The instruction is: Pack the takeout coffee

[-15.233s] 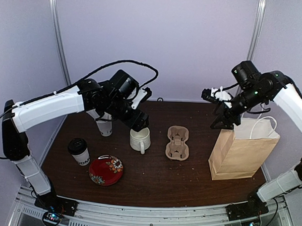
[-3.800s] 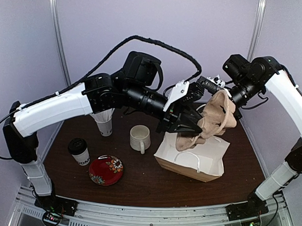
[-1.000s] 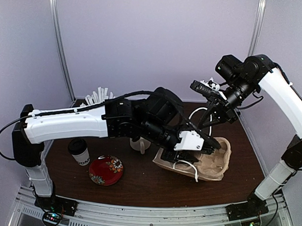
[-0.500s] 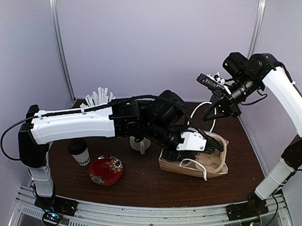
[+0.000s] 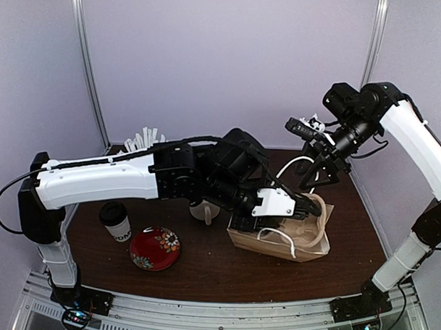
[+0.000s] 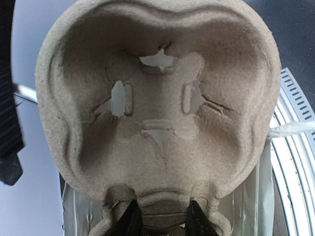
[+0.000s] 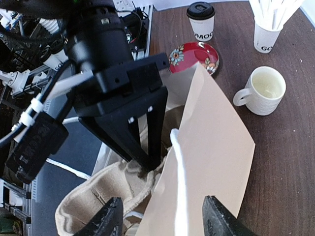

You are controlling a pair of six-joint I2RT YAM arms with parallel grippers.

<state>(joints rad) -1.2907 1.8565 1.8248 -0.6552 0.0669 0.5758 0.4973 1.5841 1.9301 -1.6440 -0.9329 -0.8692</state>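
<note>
The takeout coffee (image 5: 118,221), a white paper cup with black lettering, is seen standing upright at the near left of the dark wooden table (image 5: 202,276). It is capped with its round black lid (image 5: 113,211). It is touched by neither arm and stands well apart from both grippers.

Just to its right a red plate (image 5: 154,248) with a flower pattern is laid flat. Farther back on the left a cup of straws (image 7: 267,30) is seen, and a white mug (image 7: 263,89) stands between the plate and the middle of the table, largely hidden in the overhead view by the left arm.

At the middle right a brown paper bag (image 5: 241,239) is set low on the table, its open mouth turned up and to the right. A moulded pulp cup carrier (image 6: 157,98) is partly lodged in that mouth. The left gripper (image 6: 162,223) is reached across the table to the bag, and its two fingers are clamped on the carrier's narrow middle.

The right gripper (image 7: 162,219) is held above the bag's far side. Its fingers are spread wide apart, and the bag's white handle (image 7: 177,162) is seen running loose between them, pinched by neither.
</note>
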